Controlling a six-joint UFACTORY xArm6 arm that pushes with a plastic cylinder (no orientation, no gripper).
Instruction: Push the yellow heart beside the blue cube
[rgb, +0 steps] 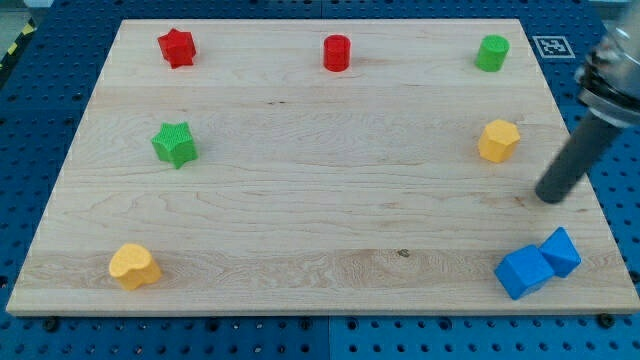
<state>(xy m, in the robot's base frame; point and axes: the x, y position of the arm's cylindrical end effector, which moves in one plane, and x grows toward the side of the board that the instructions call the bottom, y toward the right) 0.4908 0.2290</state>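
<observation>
Camera view: the yellow heart (134, 266) sits at the board's (320, 220) bottom left, well apart from the blue cube (524, 272) at bottom right. My tip (549, 198), a bare rod with no claw, hovers above the cube. The push looks unstarted.

Wooden board (320, 230) carries red, green, yellow and blue blocks, spread near its edges

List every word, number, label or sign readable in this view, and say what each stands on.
No readable words or numbers anywhere.
One sign only: a black-and-white square marker, a coded pattern without letters, on the blue surface past the wooden board's top right corner.
The blocks and my tip carry no markings.
</observation>
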